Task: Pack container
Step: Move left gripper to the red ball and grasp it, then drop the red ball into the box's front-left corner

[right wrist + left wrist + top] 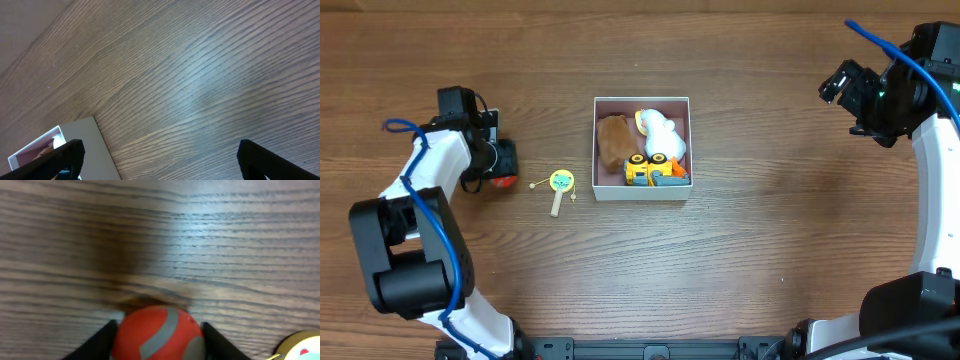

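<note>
The container [642,194], a square shallow box with white walls and pink inside, sits mid-table. It holds a brown plush [614,140], a white duck toy [662,132] and a yellow toy truck [650,170]. My left gripper [501,160] is at the table's left, its fingers closing around a red ball with grey stripes [159,335] that rests on the wood. My right gripper [844,84] is open and empty, raised at the far right; the container's corner [92,145] shows at the lower left of the right wrist view.
A small yellow rattle drum with a wooden handle [560,187] lies on the table between the ball and the container; its edge shows in the left wrist view [305,349]. Bare wood lies to the right of the container.
</note>
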